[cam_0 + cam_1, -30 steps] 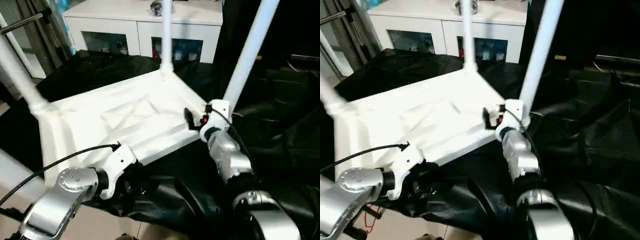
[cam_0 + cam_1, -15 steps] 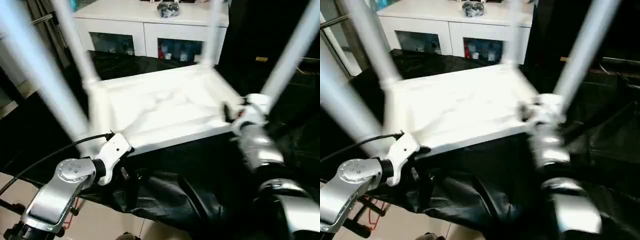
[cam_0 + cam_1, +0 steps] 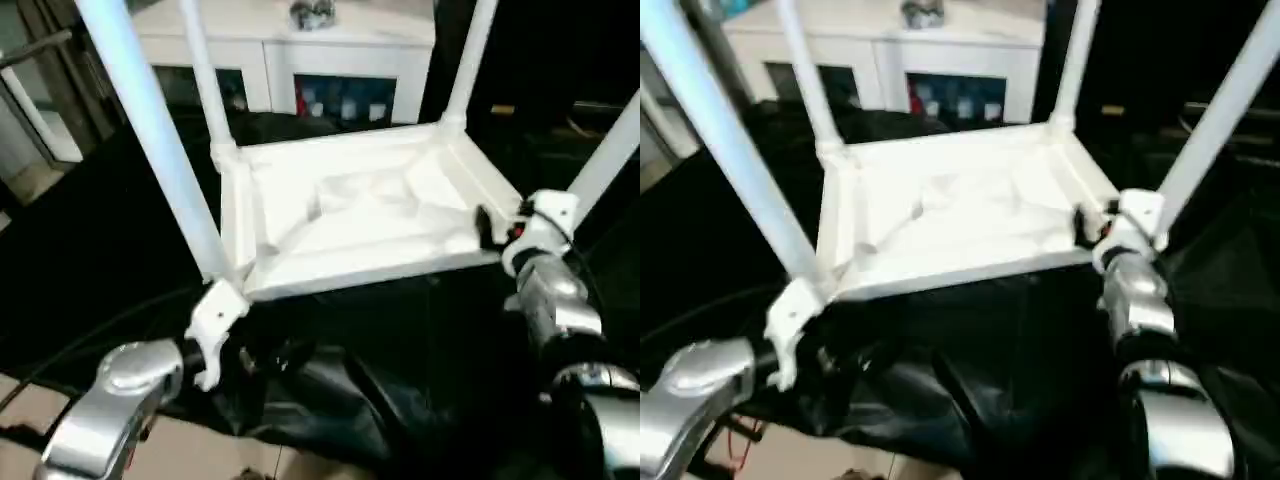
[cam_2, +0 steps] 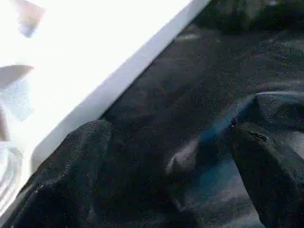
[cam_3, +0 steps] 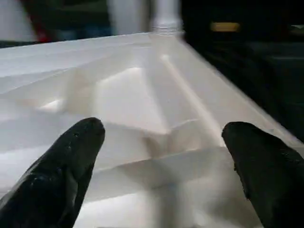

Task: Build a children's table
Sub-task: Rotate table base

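The white tabletop lies upside down on black cloth, ribbed underside up, with four white legs standing in its corner sockets: near left, far left, far right, near right. My left gripper is low at the near left corner, open, its fingers spread over the cloth beside the tabletop's edge. My right gripper is at the near right corner, open, with its fingers spread above the ribbed underside.
A white cabinet with glass doors stands behind the work surface. Black cloth covers the surface and hangs over its near edge, with bare floor at the lower left. Dark furniture is on the far right.
The table has swung round on the cloth, so its near edge now faces me squarely. My right gripper went right with the near right corner; my left gripper stays by the near left corner.
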